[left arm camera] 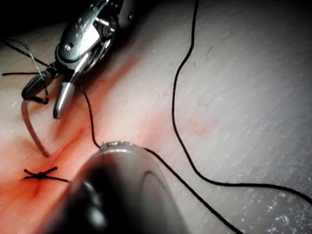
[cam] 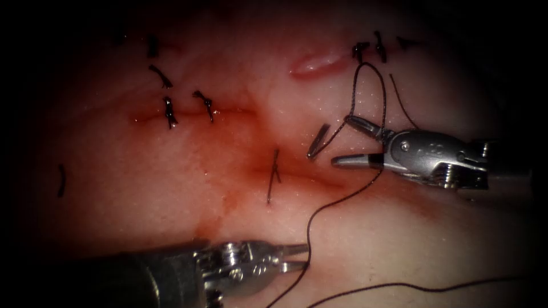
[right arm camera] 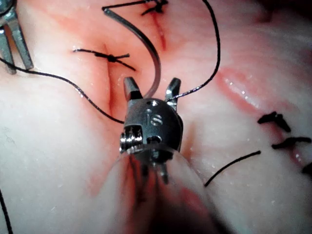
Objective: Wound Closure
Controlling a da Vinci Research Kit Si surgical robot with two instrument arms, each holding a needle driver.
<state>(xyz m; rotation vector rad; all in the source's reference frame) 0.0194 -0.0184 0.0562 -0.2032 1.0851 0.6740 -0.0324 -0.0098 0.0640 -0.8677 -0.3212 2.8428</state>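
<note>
Needle (cam: pixel 318 141) lies just beside the R tool (cam: pixel 349 140), right of the stitched cut (cam: pixel 297 174), w/ its lower end at the tissue (cam: pixel 142 188) surface; can't tell if the tip is in the tissue. In the R wrist view the needle (right arm camera: pixel 146 51) curves up from between the two spread jaws, which aren't clamped on it. R tool is wide open, holds nothing; thread (cam: pixel 342 199) runs past its upper jaw and loops up to a knot (cam: pixel 361 50) near the upper right. L tool (cam: pixel 297 258) sits low in the endoscope view, below the cut, jaws part open around the thread; can't tell if they grip it. Thread goes from there up toward the R tool and also trails off to the lower right. Finished stitch (cam: pixel 274 174) crosses the cut just left of the needle; more stitches (cam: pixel 169 111) further upper left. Red fluid (cam: pixel 240 142) stains the tissue along the cut. In the L wrist view the R tool (left arm camera: pixel 46 97) shows w/ jaws apart beside the needle (left arm camera: pixel 33 129).
</note>
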